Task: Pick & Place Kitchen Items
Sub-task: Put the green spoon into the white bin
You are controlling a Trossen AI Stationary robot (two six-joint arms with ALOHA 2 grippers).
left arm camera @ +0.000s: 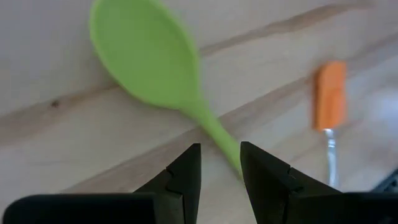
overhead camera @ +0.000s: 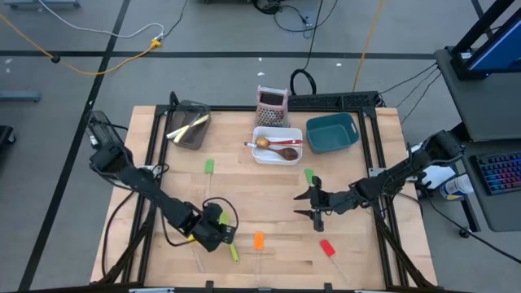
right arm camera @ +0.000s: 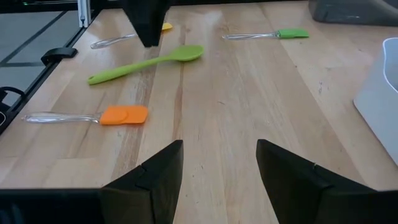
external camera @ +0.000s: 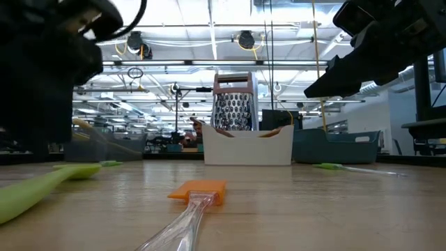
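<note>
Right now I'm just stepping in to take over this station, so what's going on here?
Two arms are sorting utensils on a wooden table. The left gripper is low over the green spoon, fingers either side of its handle, not visibly closed on it. The right gripper hovers open and empty mid-table. A white bin already holds spoons; orange and red spatulas lie loose.

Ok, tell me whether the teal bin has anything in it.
Empty, as far as visible: the high view shows only bare teal floor inside the teal bin, while spoons lie in the white bin beside it.
</note>
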